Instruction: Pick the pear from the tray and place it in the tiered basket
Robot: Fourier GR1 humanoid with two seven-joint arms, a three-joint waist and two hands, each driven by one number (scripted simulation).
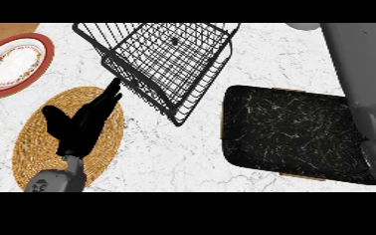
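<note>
One hand of mine shows: my left hand [77, 124]. It rests near and left, over the round mat [33, 149], with its fingers straight and holding nothing.

My right arm [352, 69] runs up the right side, past the tray [294, 129]. Its hand is out of sight, so I cannot tell what those fingers are doing.

I see no pear. The tray looks bare. Maybe the pear is up in my hidden right hand, but I cannot be sure, and I cannot tell which way it points.

The basket [169, 59] stands far and in the middle, just left of the tray. From my right arm, it lies to the left. My left hand is close to the basket's near left side. A plate [22, 62] sits far left.
</note>
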